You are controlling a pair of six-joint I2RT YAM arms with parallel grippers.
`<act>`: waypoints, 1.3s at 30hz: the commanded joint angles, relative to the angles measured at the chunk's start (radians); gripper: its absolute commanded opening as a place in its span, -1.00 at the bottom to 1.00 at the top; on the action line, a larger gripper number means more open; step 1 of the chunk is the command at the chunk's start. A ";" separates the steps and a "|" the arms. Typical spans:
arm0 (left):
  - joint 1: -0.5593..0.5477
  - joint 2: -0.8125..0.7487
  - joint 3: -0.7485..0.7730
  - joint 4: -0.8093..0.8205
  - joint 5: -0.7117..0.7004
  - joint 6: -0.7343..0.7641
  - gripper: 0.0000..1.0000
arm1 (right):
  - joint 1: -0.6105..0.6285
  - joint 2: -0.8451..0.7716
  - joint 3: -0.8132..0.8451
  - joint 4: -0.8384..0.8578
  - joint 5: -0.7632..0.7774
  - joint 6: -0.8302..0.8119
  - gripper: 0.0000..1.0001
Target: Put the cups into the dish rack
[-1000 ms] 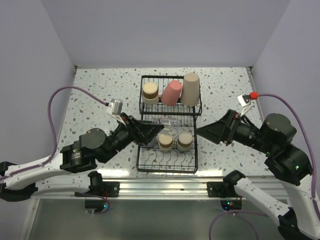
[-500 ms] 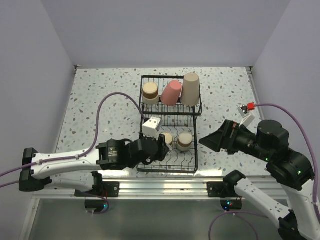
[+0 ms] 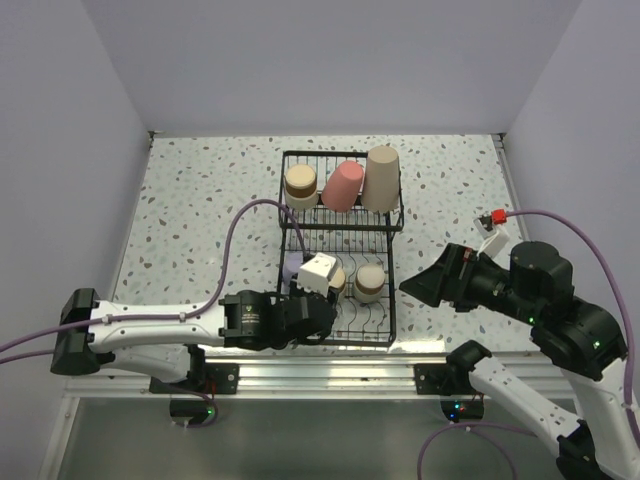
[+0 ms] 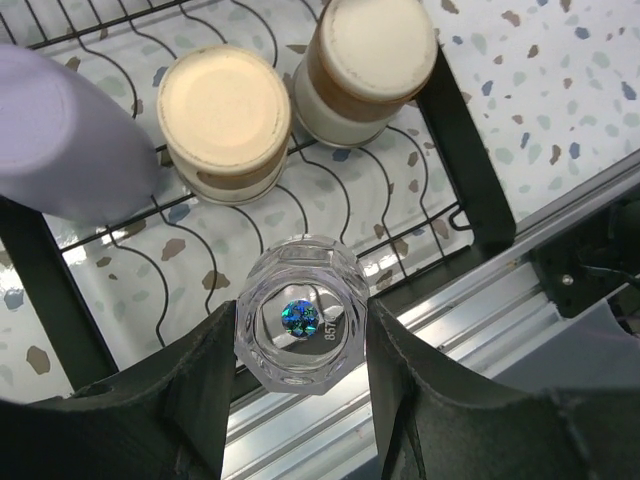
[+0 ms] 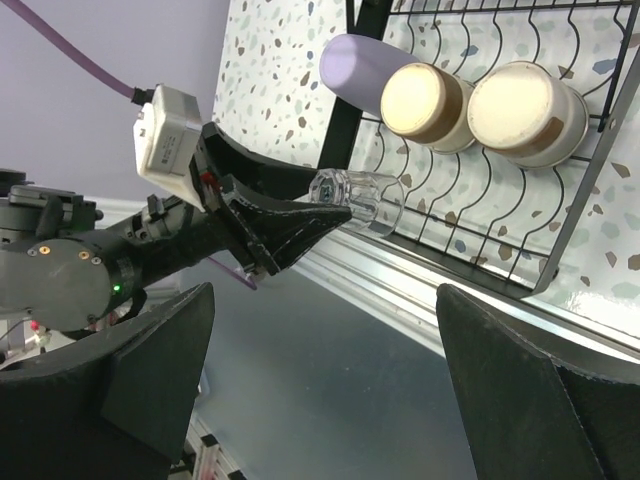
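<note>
Tiny clear glass cup (image 4: 300, 315), base marked "857", clamped in half-closed left gripper (image 4: 302, 338), shifted since earlier toward black wire dish rack's (image 4: 470, 170) near edge, right gripper (image 3: 415, 284) wide apart, empty.

speckled white terrazzo-style table (image 3: 200, 190) fills middle of top view, pale walls at left, right, top. sitting straight on it: black wire dish rack (image 3: 340, 153), frame centre, long side running top-to-bottom, lower end near table's bottom edge.

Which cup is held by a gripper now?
The tiny clear glass, held by the left gripper over the near edge of the dish rack; the other six sit in the rack.
</note>
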 commanded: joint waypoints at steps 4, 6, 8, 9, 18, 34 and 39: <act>-0.005 -0.041 -0.094 0.016 -0.111 -0.107 -1.00 | -0.003 0.008 -0.011 0.007 0.005 -0.015 0.90; -0.005 -0.041 -0.120 0.023 -0.122 -0.124 -1.00 | -0.002 0.009 -0.012 0.007 0.000 -0.014 0.90; -0.005 -0.041 -0.135 0.030 -0.133 -0.133 -1.00 | -0.002 0.012 -0.012 0.008 -0.003 -0.014 0.90; -0.005 -0.042 -0.146 0.032 -0.138 -0.141 -1.00 | -0.003 0.015 -0.012 0.008 -0.003 -0.014 0.90; 0.000 -0.052 -0.221 0.015 -0.150 -0.203 -1.00 | -0.002 0.012 -0.054 0.036 -0.023 0.002 0.89; 0.021 -0.006 -0.255 -0.002 -0.128 -0.230 -0.21 | -0.002 0.008 -0.104 0.071 -0.026 0.008 0.89; 0.021 -0.004 -0.240 -0.007 -0.135 -0.213 0.47 | -0.003 0.005 -0.118 0.077 -0.025 0.008 0.89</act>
